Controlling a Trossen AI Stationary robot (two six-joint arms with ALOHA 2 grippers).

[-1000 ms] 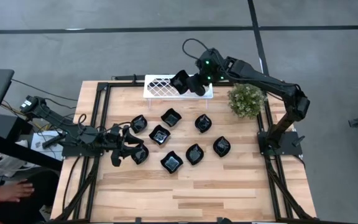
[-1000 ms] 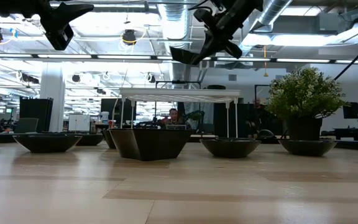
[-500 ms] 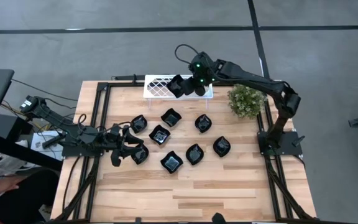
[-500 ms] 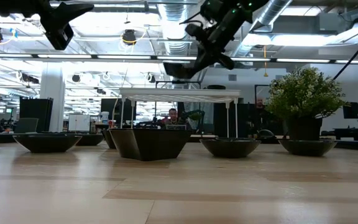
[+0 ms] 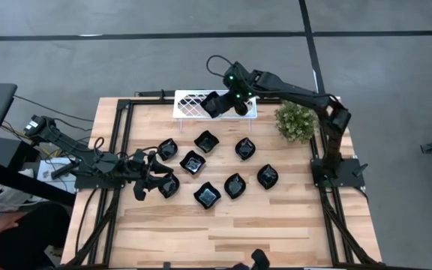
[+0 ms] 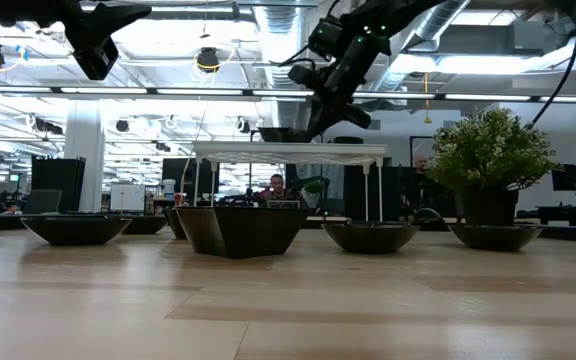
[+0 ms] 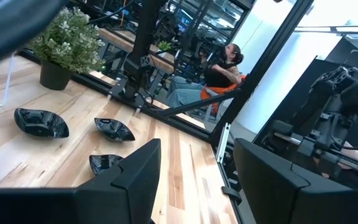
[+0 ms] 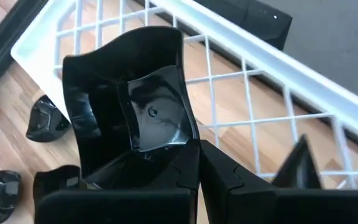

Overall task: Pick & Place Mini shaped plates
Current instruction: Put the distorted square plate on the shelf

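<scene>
The right pincer is closed on a small glossy black wavy-edged plate, gripping its rim so the dish hangs free just above the white lattice tray, probably for setting down there. The left pincer waits spread beside the other black plates.

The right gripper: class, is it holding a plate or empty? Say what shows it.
Holding one. The right gripper is shut on the edge of a black plate, carried above the white tray.
</scene>
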